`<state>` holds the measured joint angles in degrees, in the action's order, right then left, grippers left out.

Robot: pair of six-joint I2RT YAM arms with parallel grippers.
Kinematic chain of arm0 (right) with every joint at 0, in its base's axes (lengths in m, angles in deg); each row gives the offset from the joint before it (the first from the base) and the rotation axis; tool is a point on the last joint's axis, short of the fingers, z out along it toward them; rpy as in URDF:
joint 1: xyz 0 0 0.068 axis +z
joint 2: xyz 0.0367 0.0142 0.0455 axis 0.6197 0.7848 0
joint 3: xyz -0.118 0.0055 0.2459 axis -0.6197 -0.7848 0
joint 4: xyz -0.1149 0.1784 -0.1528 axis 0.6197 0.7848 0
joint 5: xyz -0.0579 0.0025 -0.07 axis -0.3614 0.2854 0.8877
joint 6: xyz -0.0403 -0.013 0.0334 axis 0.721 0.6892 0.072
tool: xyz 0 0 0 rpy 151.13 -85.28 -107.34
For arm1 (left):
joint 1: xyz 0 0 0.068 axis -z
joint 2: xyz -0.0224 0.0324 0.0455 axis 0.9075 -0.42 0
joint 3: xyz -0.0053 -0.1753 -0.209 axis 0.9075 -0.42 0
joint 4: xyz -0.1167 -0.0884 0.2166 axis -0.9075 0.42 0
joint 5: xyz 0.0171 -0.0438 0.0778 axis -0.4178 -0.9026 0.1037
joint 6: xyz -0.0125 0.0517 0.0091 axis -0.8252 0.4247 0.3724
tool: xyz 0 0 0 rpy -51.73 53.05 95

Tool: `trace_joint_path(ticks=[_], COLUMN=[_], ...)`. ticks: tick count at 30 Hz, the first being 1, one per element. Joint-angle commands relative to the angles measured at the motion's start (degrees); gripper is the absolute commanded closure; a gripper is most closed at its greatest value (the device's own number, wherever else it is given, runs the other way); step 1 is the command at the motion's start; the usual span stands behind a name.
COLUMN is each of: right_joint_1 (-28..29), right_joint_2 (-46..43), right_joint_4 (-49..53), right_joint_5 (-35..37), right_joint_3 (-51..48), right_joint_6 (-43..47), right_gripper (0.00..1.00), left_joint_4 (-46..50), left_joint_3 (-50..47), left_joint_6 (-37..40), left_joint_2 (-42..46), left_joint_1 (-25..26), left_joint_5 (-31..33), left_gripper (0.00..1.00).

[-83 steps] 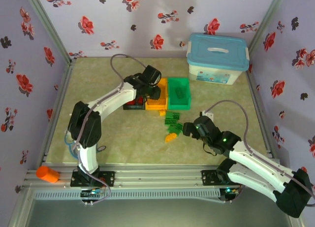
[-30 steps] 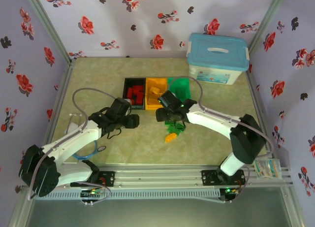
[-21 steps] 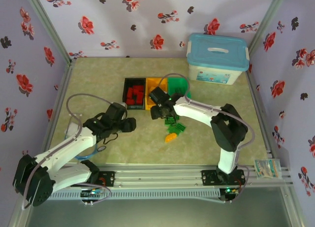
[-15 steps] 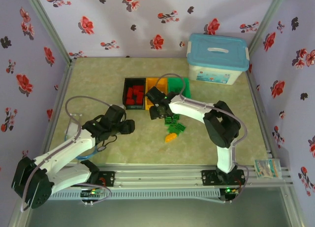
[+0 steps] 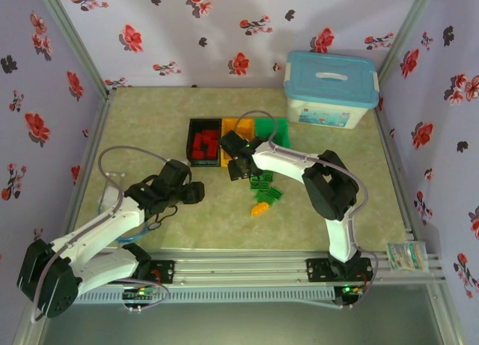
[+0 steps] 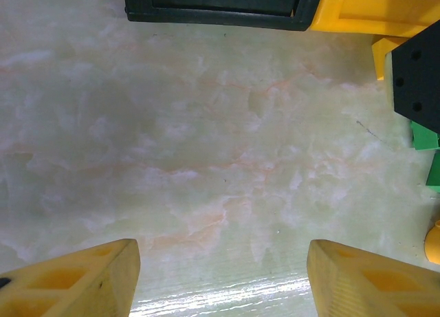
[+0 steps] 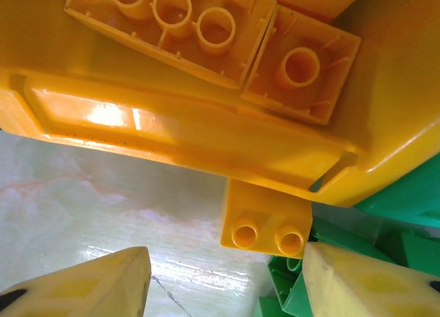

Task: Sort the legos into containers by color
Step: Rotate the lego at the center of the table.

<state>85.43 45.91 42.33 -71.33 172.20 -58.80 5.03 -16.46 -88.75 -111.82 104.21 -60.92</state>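
Containers: 3 open rectangular bins set side by side in a row. The black bin (image 6: pixel 206 14) is on the left, the yellow-orange bin (image 7: pixel 172 128) in the middle and the green bin (image 5: pixel 269 126) on the right.

Red legos (image 5: pixel 204 144): heaped inside the black bin.

Yellow-orange bricks (image 7: pixel 172 18): 2, hollow side up, inside the yellow-orange bin.

2-stud brick (image 7: pixel 265 224): yellow-orange, studs showing, on the table (image 5: pixel 150 120) against that bin's outer wall.

Green legos (image 5: pixel 264 186) — loose cluster on the table just in front of the bins.

Yellow-orange piece (image 5: pixel 260 208) — 1, lying just beside the green cluster.
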Motion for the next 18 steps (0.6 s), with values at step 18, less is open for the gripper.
trace_joint_path(ticks=[18], right_joint_1=[3.45], right_joint_2=[-4.3], right_joint_4=[-1.74], right_joint_5=[-3.05], right_joint_3=[-1.74], right_joint_6=[4.21], right_gripper=[0.44], left_joint_4=[-0.54], left_joint_3=[-0.06], left_joint_6=[-0.38], left_joint_2=[0.33], left_joint_1=[0.05], left_joint_5=[1.47], left_gripper=[0.35])
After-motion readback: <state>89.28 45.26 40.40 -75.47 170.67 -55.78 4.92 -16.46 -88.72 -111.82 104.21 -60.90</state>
